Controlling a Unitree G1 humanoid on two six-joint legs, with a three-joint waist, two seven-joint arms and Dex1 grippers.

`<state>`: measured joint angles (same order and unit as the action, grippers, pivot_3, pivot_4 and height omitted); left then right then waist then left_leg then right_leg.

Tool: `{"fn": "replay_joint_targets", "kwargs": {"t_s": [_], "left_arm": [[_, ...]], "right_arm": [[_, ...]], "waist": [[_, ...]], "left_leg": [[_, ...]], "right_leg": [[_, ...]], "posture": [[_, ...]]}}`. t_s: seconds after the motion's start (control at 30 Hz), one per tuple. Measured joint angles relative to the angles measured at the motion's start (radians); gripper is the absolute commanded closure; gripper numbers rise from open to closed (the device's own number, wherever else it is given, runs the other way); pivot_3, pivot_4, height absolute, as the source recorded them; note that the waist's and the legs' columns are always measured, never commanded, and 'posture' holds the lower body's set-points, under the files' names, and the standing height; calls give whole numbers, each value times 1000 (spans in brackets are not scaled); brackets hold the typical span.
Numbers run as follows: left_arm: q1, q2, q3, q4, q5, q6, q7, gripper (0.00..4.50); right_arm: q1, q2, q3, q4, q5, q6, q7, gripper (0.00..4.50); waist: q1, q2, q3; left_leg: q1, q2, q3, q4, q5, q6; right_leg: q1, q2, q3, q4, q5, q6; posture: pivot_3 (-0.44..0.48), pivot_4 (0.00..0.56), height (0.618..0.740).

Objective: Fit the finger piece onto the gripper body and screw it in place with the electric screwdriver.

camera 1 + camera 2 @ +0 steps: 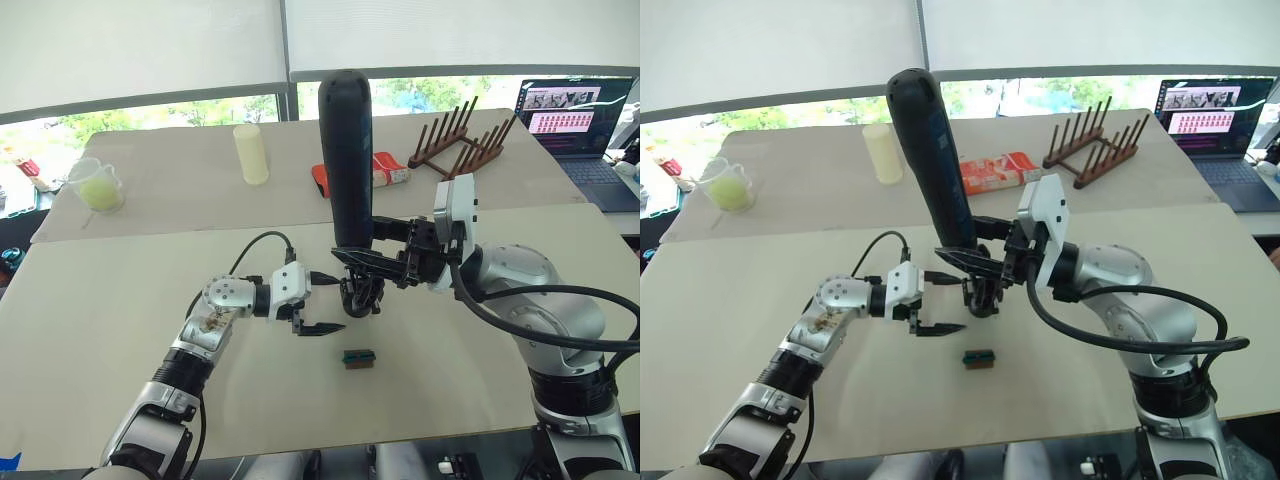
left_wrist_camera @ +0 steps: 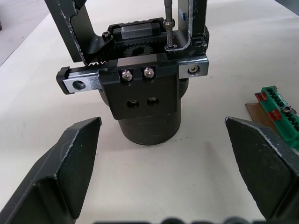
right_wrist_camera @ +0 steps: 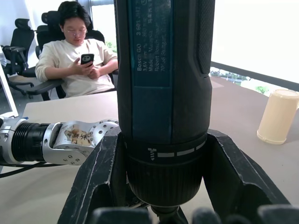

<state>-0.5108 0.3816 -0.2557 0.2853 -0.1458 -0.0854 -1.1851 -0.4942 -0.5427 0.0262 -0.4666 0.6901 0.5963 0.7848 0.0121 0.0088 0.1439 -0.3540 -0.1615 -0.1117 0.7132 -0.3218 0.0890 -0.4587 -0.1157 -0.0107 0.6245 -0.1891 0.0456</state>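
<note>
In the middle of the worktop point(image 1: 120, 300) sits the gripper body point(image 1: 362, 292), with the electric screwdriver point(image 1: 346, 150) standing upright right over it, bit down, clamped in the right gripper point(image 1: 372, 262) jaws. Just beside it, the left gripper point(image 1: 322, 303) has its jaws spread wide, holding nothing. A small green block point(image 1: 359, 357) lies nearby.

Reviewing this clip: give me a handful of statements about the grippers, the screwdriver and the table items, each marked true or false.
1. The right gripper holds the electric screwdriver upright over the gripper body. True.
2. The left gripper is clamped on the gripper body. False: its fingers are open, with the body ahead of them, untouched.
3. A small green block lies on the table near the gripper body. True.
4. The screwdriver lies flat on the table. False: it stands upright in the right gripper.
5. A laptop sits open on the far table. True.
</note>
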Motion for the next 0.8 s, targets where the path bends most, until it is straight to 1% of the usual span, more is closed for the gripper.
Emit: {"fn": "replay_joint_targets", "kwargs": {"t_s": [0.8], "left_arm": [[-17,-14,-4,6,3,0,1,0]], "right_arm": [[0,-8,0,0,-3,0,14,2599]], "waist": [[0,0,0]], "left_leg": [[0,0,0,0,0,0]], "right_leg": [[0,0,0,0,0,0]], "posture": [[0,150,740]]}}
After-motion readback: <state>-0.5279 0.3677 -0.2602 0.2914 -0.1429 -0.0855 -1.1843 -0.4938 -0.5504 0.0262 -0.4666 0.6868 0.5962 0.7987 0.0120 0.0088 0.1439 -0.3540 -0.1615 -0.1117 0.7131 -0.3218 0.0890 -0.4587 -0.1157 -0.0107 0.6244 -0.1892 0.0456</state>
